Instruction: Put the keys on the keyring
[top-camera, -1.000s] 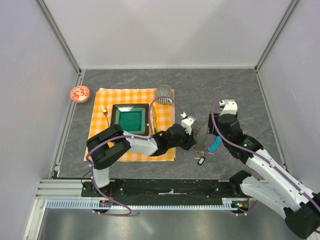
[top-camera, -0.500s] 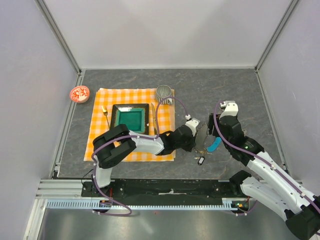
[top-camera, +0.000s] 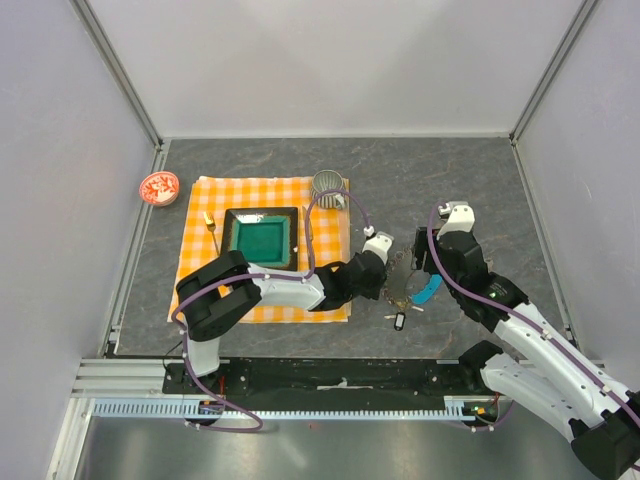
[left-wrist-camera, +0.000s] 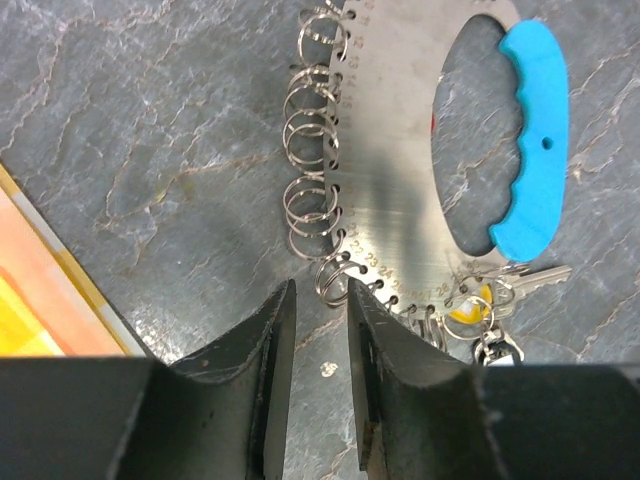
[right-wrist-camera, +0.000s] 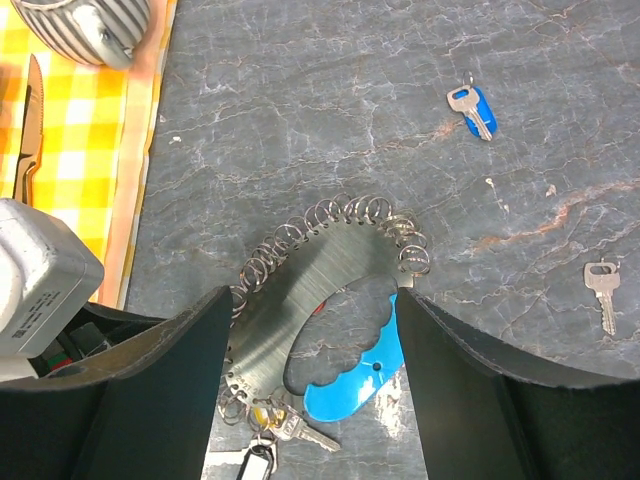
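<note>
Two keys (right-wrist-camera: 473, 108) lay loose on the desk (right-wrist-camera: 560, 60), apart from the keyring (left-wrist-camera: 400, 160). Your left gripper (left-wrist-camera: 318, 375) stood narrow, empty, at its split rings; your right gripper (right-wrist-camera: 310, 400) hung wide. Next, fetch a key.

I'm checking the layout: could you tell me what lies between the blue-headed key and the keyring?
Only bare grey tabletop separates the blue-headed key from the keyring, seen in the right wrist view.

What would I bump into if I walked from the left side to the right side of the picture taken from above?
Red bowl → yellow checked cloth → green tray → grey cup → left gripper → blue handle → right gripper is just above it, so its place is unclear.
</note>
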